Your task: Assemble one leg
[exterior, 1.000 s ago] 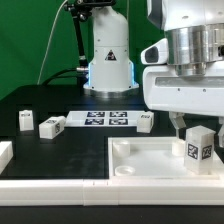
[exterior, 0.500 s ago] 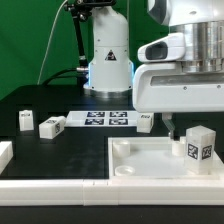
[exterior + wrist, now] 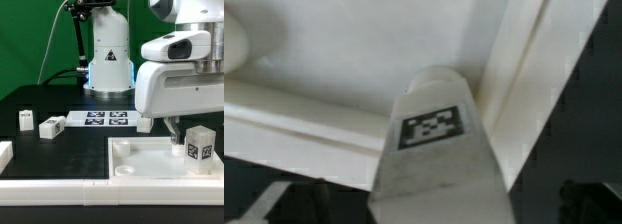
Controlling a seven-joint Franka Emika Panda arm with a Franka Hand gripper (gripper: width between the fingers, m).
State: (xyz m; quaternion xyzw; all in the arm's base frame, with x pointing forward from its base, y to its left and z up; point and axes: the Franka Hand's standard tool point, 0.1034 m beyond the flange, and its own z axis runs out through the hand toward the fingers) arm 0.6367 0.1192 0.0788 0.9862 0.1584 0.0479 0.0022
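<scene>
A: Tool state?
B: The white two-finger gripper (image 3: 177,130) is released, with its jaws spread and nothing held. In the wrist view the dark fingers (image 3: 274,205) flank the leg with a gap on each side.
A: Leg position?
B: The small white stubby plastic leg (image 3: 198,143), which carries a tag, stands upright in the large white square tray (image 3: 140,168). In the exterior view it's at the tray's 4 o'clock corner, just beside the fingertips at their 4 o'clock.
A: Anything else?
B: A similar white block (image 3: 52,126) lies at 9 o'clock of the marker board (image 3: 105,118).
</scene>
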